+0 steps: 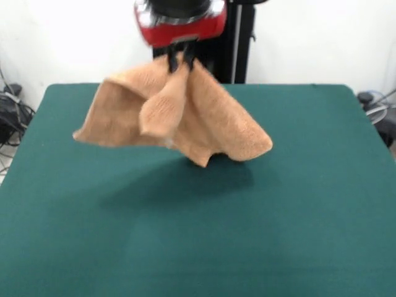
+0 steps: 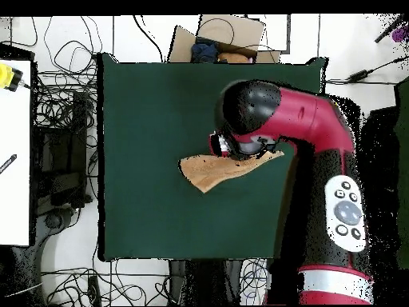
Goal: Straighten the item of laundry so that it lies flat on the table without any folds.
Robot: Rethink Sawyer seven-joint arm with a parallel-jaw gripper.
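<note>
The orange-tan terry towel (image 1: 185,117) hangs in the air above the dark green table (image 1: 198,235), bunched and draped in folds from one pinched point at its top. My gripper (image 1: 180,62) is shut on that top point, just under the red arm head. The towel's lowest tip comes near the table top; whether it touches cannot be told. In the overhead view the towel (image 2: 209,170) shows as a crumpled tan shape sticking out left from under the arm, and the gripper itself is hidden under the arm. The table (image 2: 152,120) spreads wide around it.
The red and black arm (image 2: 319,152) reaches over the table's right side in the overhead view. A cardboard box (image 2: 220,40) stands past the table's far edge. Cables (image 2: 60,104) and a white desk (image 2: 14,152) lie left of the table. Cables also show at the front view's edges (image 1: 12,111).
</note>
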